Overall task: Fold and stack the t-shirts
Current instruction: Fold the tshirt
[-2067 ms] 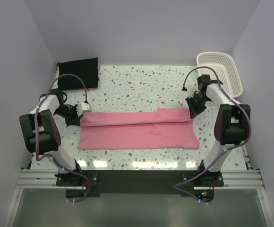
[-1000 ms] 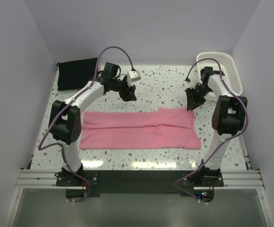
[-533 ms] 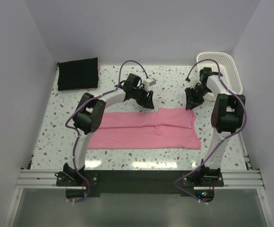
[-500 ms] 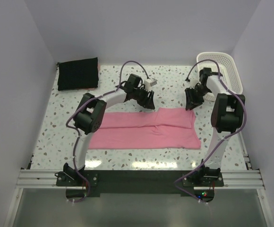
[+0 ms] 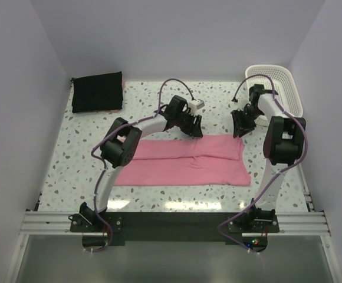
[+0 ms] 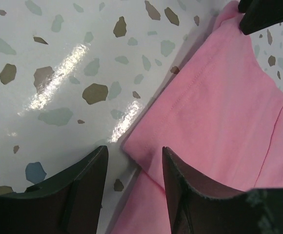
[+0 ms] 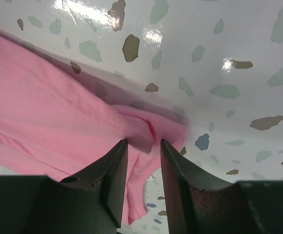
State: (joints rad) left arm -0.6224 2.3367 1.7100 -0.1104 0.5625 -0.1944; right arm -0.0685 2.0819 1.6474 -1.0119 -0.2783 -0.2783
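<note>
The pink t-shirt [image 5: 183, 162] lies folded into a long strip across the middle of the table. My left gripper [image 5: 196, 131] hangs open at the strip's far edge, right of the middle. In the left wrist view its fingers [image 6: 85, 190] straddle a corner of a pink fold [image 6: 141, 153]. My right gripper [image 5: 237, 131] is open at the strip's far right corner. In the right wrist view that bunched pink corner [image 7: 146, 131] lies between its two fingers [image 7: 110, 180]. The black folded t-shirt [image 5: 97, 91] rests at the far left of the table.
A white lattice basket [image 5: 275, 88] leans at the far right corner of the speckled table [image 5: 159, 106]. Grey walls close in the back and both sides. The left arm's elbow [image 5: 121, 147] hangs over the strip's left end.
My left arm has swung from the far left of the table rightward to the pink strip's far edge. The right gripper has stayed at the far right corner, its jaws slightly wider.
</note>
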